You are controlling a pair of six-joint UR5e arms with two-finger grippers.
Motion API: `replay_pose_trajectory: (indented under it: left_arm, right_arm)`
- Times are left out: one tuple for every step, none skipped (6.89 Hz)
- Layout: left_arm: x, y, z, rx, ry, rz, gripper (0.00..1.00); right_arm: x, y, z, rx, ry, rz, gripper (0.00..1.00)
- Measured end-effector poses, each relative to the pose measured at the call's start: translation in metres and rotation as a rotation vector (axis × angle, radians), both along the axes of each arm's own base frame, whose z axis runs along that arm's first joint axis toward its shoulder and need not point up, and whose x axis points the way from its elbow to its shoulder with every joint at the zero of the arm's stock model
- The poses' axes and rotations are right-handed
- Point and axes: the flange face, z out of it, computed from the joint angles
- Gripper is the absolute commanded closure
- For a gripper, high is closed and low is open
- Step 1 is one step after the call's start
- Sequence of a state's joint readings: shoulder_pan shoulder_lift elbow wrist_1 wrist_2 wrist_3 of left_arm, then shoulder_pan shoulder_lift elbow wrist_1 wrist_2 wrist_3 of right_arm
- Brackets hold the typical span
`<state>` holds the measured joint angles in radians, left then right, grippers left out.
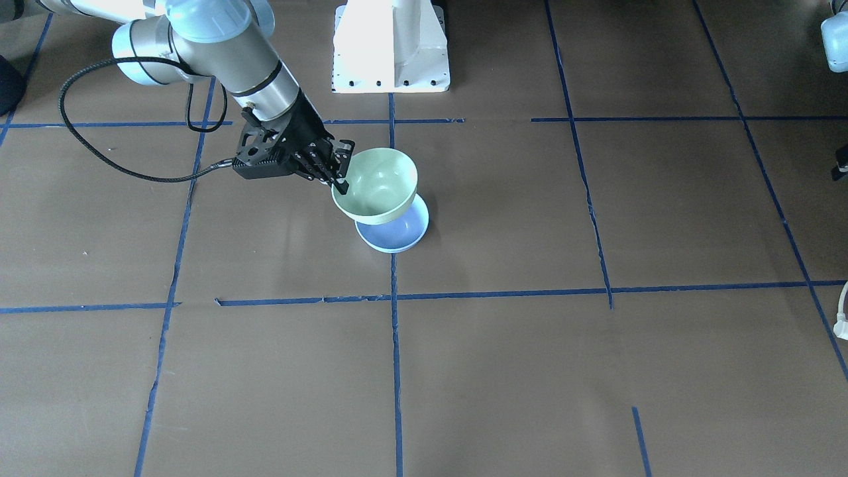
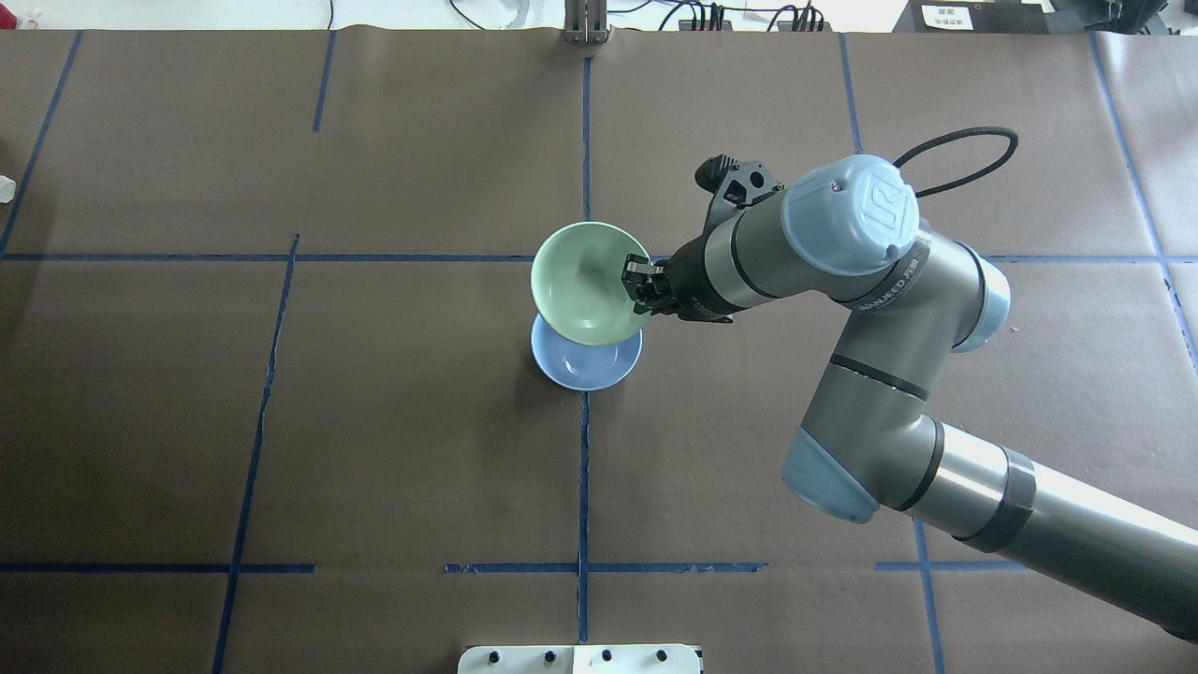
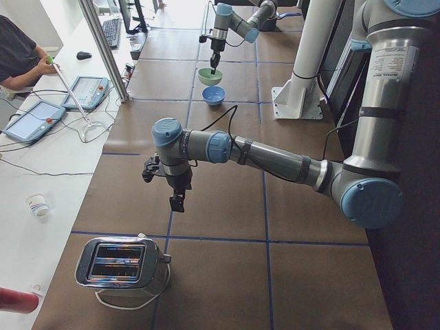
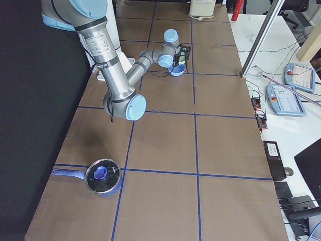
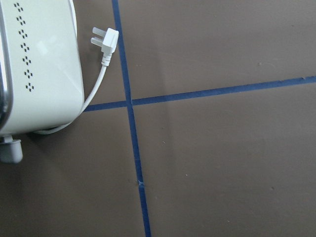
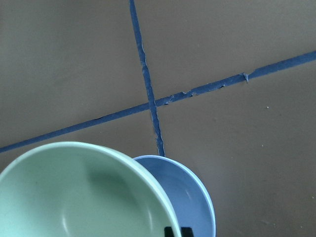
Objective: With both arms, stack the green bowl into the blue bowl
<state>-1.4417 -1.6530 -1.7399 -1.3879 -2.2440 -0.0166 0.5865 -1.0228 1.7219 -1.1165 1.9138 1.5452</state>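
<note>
My right gripper [image 1: 339, 179] is shut on the rim of the green bowl [image 1: 377, 182] and holds it tilted just above the blue bowl [image 1: 397, 235], which sits on the table at a tape crossing. In the overhead view the green bowl [image 2: 580, 281] covers part of the blue bowl [image 2: 585, 365]. The right wrist view shows the green bowl [image 6: 74, 197] in front of the blue bowl [image 6: 190, 197]. My left gripper [image 3: 177, 201] hangs above the table near a toaster, far from the bowls. It is open.
A silver toaster [image 3: 120, 265] with a white cord and plug [image 5: 104, 39] stands near the table's left end. A lidded blue pot [image 4: 103, 175] lies near the right end. The white pedestal base [image 1: 391, 46] stands behind the bowls.
</note>
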Motion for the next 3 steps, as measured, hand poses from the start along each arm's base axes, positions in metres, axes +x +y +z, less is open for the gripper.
replay_pose_trajectory:
  left_arm:
    - [-0.0045,-0.0010,0.0054,-0.005,-0.001,-0.006,0.00]
    - [-0.0062,-0.0020,0.0073,-0.007,-0.001,-0.008,0.00]
    - [-0.0065,-0.0035,0.0071,-0.007,-0.001,-0.009,0.00]
  right_arm:
    - [-0.0105,0.0028,0.0049,-0.005,-0.003,0.001,0.98]
    - [-0.0136,0.0043,0.0065,-0.008,-0.003,0.002,0.97]
    - [-0.0136,0.0046,0.0074,-0.010,-0.001,0.003,0.89]
